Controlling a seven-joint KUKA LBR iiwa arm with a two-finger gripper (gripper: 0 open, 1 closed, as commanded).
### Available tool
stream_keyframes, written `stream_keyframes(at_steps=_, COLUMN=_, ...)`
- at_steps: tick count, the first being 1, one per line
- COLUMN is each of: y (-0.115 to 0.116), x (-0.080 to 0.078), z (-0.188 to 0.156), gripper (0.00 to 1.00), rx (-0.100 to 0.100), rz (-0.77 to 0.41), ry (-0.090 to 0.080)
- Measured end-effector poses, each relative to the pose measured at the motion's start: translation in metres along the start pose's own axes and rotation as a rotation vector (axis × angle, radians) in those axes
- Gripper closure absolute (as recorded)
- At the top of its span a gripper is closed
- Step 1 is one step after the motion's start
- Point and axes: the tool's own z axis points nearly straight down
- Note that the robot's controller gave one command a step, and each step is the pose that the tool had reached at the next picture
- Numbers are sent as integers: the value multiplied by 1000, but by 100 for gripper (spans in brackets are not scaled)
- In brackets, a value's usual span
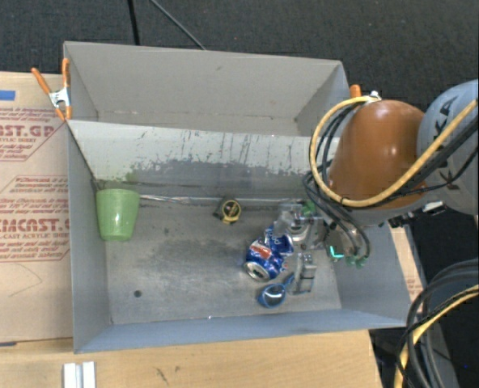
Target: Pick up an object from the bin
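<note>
Grey metal bin (199, 95), camera view. We noted gripper (298, 253) low over right end of floor, just beside crushed blue can (264, 259). Second blue piece (270, 296) lay near front wall. We could not tell whether gripper was wide or narrow, as its metal merged with can. We judged can likely target, being nearest. Green cup (116, 212) lay on side against left wall, probably stopped by slope. Small brass-coloured piece (229, 210) sat mid-floor. Both were well apart from gripper.

High over the bin (183, 273) — seemingly slightly tilted.
</note>
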Motion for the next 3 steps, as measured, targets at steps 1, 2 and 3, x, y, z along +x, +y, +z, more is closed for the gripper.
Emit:
stream_keyframes(at_steps=1, y=-11, x=-50, z=128, gripper=0, rx=0, rz=-19, ry=-6)
stream_keyframes(at_steps=2, y=-11, x=-53, z=120, gripper=100, rx=0, rz=-20, ry=-16)
stream_keyframes(at_steps=3, y=9, x=-56, z=-18, gripper=100, rx=-1, rz=-14, ry=-17)
